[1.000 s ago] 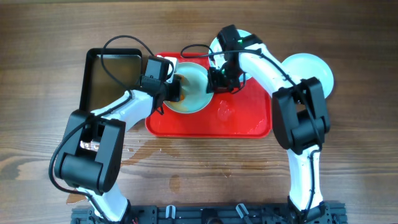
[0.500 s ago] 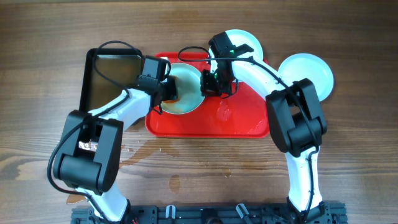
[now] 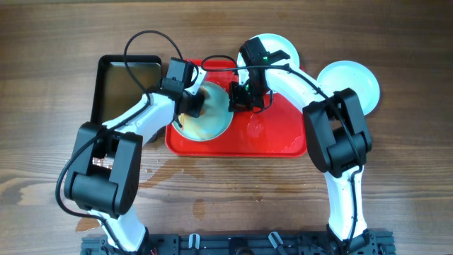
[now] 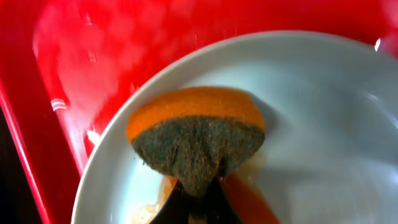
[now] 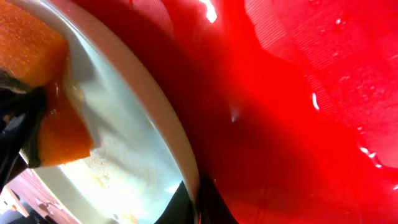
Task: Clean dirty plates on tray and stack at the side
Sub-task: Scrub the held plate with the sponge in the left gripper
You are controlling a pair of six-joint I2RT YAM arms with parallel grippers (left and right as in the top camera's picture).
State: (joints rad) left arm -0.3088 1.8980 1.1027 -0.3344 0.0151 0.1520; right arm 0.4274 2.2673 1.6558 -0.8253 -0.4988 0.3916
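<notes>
Left tool (image 3: 192, 106) clenched on a sponge (image 4: 196, 140), which is pressed against the inner face of a plate (image 3: 212, 120). Right tool (image 3: 241, 95) grips that plate's rim, holding it tilted over the tray (image 3: 276, 138). A second plate (image 3: 274, 44) lies at the tray's far edge. A third plate (image 3: 354, 81) rests on the bench (image 3: 396, 177), right of the tray.

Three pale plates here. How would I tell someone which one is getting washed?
Find the big red tray. The plate being scrubbed sits at its left end, tipped up by the right tool pinching its rim. Unlike the plate beyond the tray and the one off to the right, it has an orange sponge pressed into it by the left tool.
</notes>
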